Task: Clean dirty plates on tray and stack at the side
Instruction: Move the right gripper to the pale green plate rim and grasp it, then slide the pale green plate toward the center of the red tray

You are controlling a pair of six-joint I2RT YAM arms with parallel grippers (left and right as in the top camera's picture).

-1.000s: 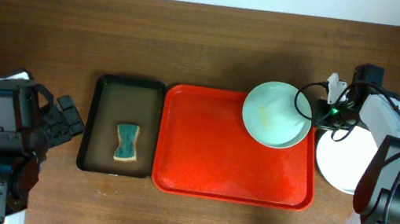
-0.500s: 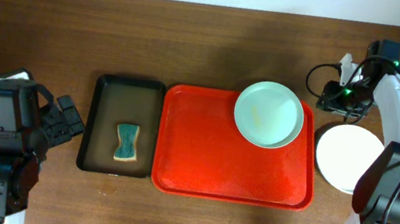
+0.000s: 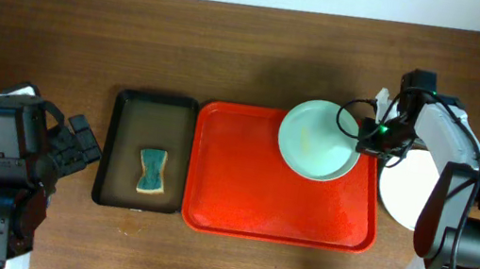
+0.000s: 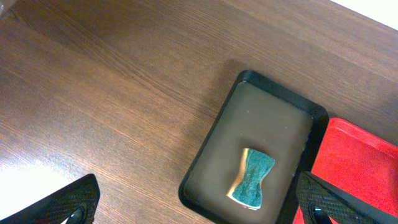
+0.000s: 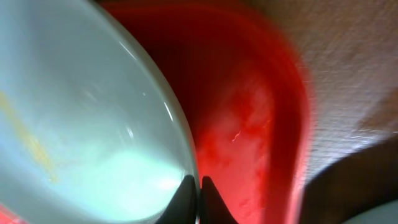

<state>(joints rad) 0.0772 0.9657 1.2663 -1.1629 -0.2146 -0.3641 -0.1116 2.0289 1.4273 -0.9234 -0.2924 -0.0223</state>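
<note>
A pale green plate (image 3: pixel 316 138) with a faint yellowish smear sits over the far right corner of the red tray (image 3: pixel 242 183), overhanging its far rim. My right gripper (image 3: pixel 366 134) is shut on the plate's right rim. In the right wrist view the gripper (image 5: pixel 198 194) pinches that rim of the plate (image 5: pixel 74 112) above the tray (image 5: pixel 249 124). A white plate (image 3: pixel 403 192) lies on the table right of the tray, partly under the right arm. My left gripper (image 3: pixel 81 142) stands open at the far left, holding nothing, and appears in its own view (image 4: pixel 199 208).
A black tray (image 3: pixel 123 150) lies just left of the red tray, with a teal sponge (image 3: pixel 152 171) in it. The left wrist view looks down on this black tray (image 4: pixel 273 118), the sponge (image 4: pixel 252 177) and a corner of the red tray (image 4: pixel 354 162).
My right gripper let go of the green plate, drew back to the far right, then returned and shut on its right rim. The plate has shifted a little left. The left arm stayed still.
</note>
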